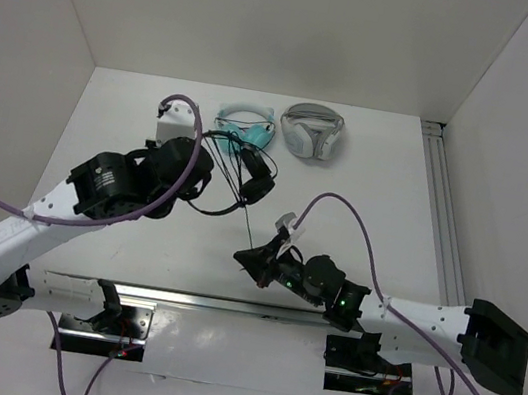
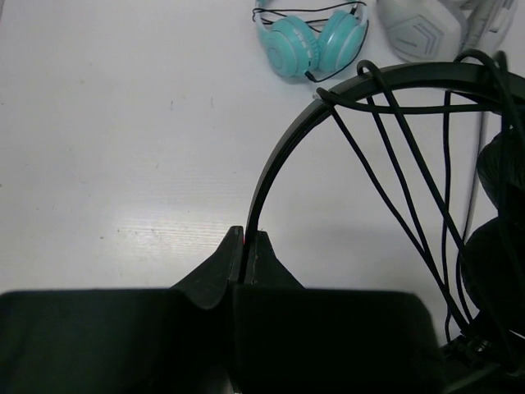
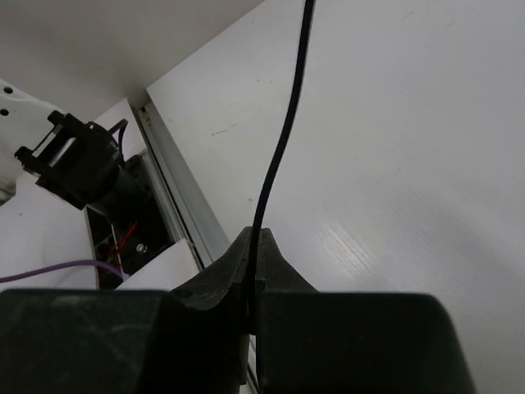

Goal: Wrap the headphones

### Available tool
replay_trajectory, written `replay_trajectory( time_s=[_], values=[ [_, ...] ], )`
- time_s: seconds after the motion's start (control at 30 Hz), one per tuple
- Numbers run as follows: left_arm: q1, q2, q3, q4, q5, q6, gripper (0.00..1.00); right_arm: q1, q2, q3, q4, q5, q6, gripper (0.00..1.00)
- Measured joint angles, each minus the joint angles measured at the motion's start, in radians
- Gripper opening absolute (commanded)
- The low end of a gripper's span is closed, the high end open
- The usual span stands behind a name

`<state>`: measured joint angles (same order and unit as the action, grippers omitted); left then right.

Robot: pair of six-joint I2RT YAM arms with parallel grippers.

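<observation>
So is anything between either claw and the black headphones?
Nothing visible. The left claw is shut on the headband of the black headphones, and the right claw is shut on their cable. The teal headphones and white headphones sit farther back, clear of both.

Two sets of headphones are laid at the far side of the white worktop [image 1: 367, 189], just beside each other. The teal headphones [image 1: 246, 124] [image 2: 312, 41] are positioned on the left, with the two round earcups turned side by side. The white-grey headphones [image 1: 313, 131] [image 2: 426, 29] are positioned on the right and are of the bulkier build; a grey angular marking is shown on one earcup. An aluminium rail [image 1: 441, 212] is fitted along the right edge of the worktop. The worktop is enclosed by plain white walls [image 1: 274, 17] at the left, far and right sides.
</observation>
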<state>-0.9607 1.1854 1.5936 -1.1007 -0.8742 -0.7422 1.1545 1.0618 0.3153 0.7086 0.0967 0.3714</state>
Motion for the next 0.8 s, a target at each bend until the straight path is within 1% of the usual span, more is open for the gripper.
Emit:
replay_trajectory(
  time_s=[0.1,0.3,0.47,0.63,0.73,0.8],
  values=[
    [0.024,0.000,-0.068,0.022,-0.011,-0.004,0.00,0.067,-0.012,0.066,-0.104,0.045,-0.013,0.00],
    [0.102,0.001,-0.204,0.063,-0.006,-0.017,0.00,0.189,-0.019,0.272,-0.314,0.126,-0.033,0.00],
    [0.142,0.001,-0.260,0.114,0.026,0.007,0.00,0.248,-0.016,0.383,-0.441,0.184,-0.048,0.05],
    [0.147,0.000,-0.330,0.207,0.121,0.085,0.00,0.260,0.015,0.435,-0.535,0.226,-0.077,0.05],
    [0.148,0.001,-0.387,0.264,0.222,0.141,0.00,0.262,0.024,0.448,-0.576,0.245,-0.095,0.05],
    [0.149,0.003,-0.413,0.284,0.288,0.172,0.00,0.262,0.027,0.454,-0.598,0.259,-0.108,0.08]
  ],
)
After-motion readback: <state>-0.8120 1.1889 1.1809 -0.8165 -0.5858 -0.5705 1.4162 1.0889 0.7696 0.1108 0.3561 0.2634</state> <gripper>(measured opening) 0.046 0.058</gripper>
